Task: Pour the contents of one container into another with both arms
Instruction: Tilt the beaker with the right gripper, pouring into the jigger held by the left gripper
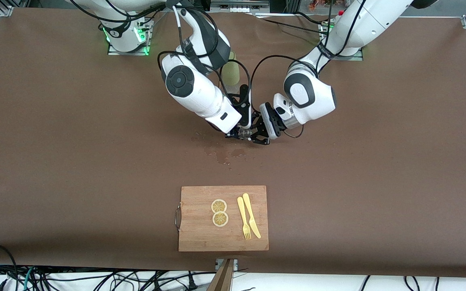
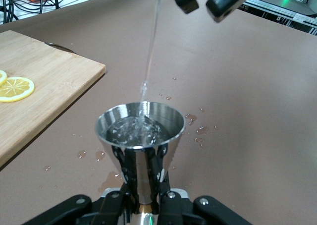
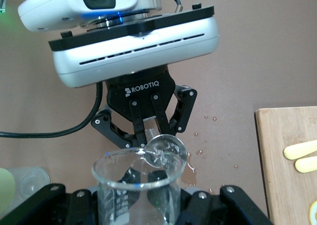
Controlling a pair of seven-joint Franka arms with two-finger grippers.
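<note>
Jaws clamp beaker (image 3: 136, 190), steel cup (image 2: 140, 136)

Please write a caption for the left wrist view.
Water streams into the metal cup held by the left gripper, droplets spotting the brown table.

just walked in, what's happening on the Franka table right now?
Mid-pour. The right tool is shut on a tilted clear glass beaker, sending a thin stream of water into a small metal cup that the left tool is shut on. Both are over the brown table, where some water has spilled. The cutting board nearer the camera sits untouched.
</note>
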